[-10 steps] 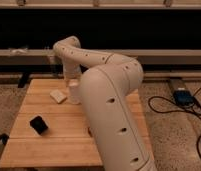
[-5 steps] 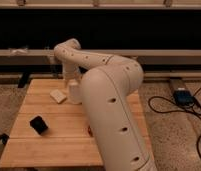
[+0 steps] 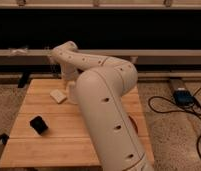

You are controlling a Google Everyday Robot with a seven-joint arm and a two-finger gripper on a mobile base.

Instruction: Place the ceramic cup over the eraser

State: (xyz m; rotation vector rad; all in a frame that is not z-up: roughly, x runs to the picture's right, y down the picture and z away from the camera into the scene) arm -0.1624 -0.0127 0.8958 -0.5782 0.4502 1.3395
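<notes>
The eraser (image 3: 38,124) is a small black block lying on the front left of the wooden table (image 3: 54,142). My white arm sweeps from the lower right, up over the table's back and down. The gripper (image 3: 72,95) hangs low over the table's back middle, well behind and to the right of the eraser. The ceramic cup does not show as a separate thing; something white at the gripper's tip merges with it, and I cannot tell what it is.
A flat whitish rectangular piece (image 3: 58,95) lies just left of the gripper. A sliver of orange (image 3: 132,125) shows past the arm at the table's right edge. A dark wall with rails runs behind the table. Cables and a blue box (image 3: 182,96) lie on the floor to the right.
The arm has shifted only slightly, with the gripper staying low over the table's back middle. The eraser and the whitish piece have not moved.
</notes>
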